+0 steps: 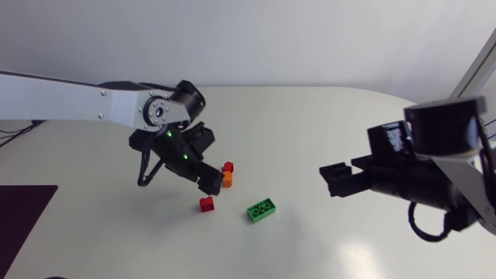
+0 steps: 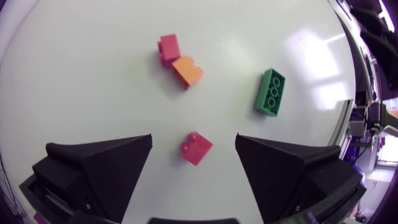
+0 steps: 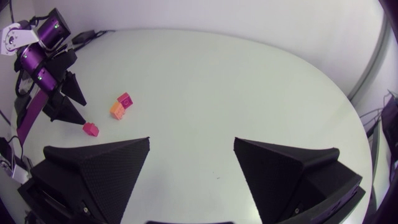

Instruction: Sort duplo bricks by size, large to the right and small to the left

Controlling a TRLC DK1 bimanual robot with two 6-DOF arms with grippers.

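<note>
head view: left gripper (image 1: 208, 183) sits over the brick cluster near mid-table. right gripper (image 1: 335, 180) is well apart from it on the right side.

left wrist view: left gripper jaws wide open, holding nothing. the near red brick (image 2: 196, 148) lies on the table (image 2: 93, 74) in the gap between the fingers, clear of both. ahead of it the orange brick (image 2: 186, 70) and the far red brick (image 2: 168, 48) sit touching each other. all three are small. the green brick (image 2: 270, 91), the only large one, lies flat, studs down, off to one side ahead of the gripper and apart from the rest. in the head view it's the rightmost of the four, just right of the near red brick.

right wrist view: right gripper jaws also wide open, gripping nothing, only table surface between the fingers. across the table this view shows the left arm (image 3: 37, 62) with the two red bricks and the orange one near its gripper.
</note>
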